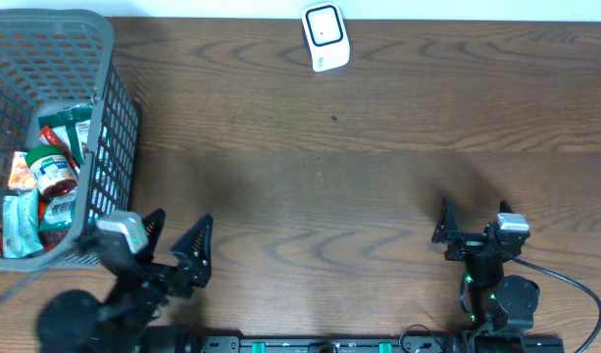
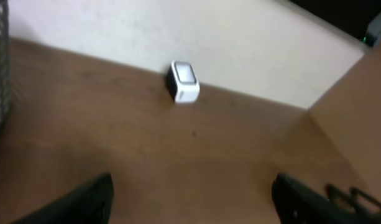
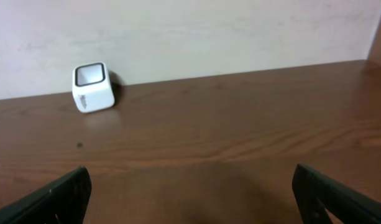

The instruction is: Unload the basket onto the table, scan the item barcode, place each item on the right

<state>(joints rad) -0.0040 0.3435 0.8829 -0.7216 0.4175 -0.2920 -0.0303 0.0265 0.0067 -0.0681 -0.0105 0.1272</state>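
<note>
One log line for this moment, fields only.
left gripper: open, empty | right gripper: open, empty | items: in basket | scanner: far edge, untouched

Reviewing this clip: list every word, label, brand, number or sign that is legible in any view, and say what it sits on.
None legible in any view.
Labels on the packets in the grey basket: red, green and white print, too small to read.
Mark on the front of the white scanner: blurred, unreadable.
</note>
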